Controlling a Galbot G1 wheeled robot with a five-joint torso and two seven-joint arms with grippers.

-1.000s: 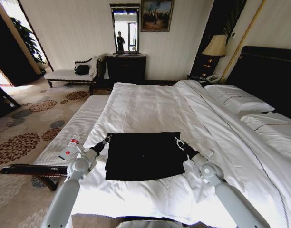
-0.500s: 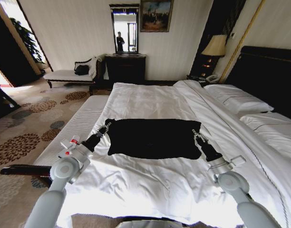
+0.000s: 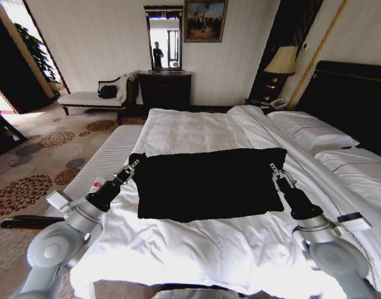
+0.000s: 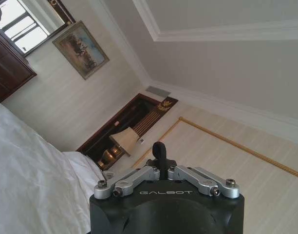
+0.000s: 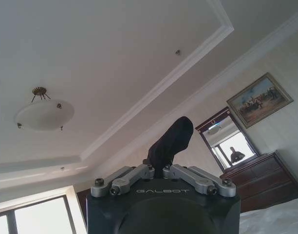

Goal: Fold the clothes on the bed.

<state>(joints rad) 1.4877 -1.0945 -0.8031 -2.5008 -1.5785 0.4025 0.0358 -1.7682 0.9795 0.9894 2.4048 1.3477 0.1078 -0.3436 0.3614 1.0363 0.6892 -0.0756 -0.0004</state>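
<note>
Over the white bed hangs the black T-shirt, pinched by left hand and right hand.

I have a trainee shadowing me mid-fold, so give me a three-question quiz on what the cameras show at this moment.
1. True or false: the black short-sleeved T-shirt of soft cloth lies spread on the large white-sheeted bed.
2. What does the left gripper hold? A) a pillow B) an edge of the T-shirt C) nothing
3. Fill in: the right gripper is shut on the T-shirt's ____ edge, going by the robot's own sides.

Key:
1. False; it is held up stretched between the two grippers.
2. B; the left wrist view shows black cloth pinched in the shut gripper.
3. Right; the right wrist view shows cloth standing up from the gripper.
</note>
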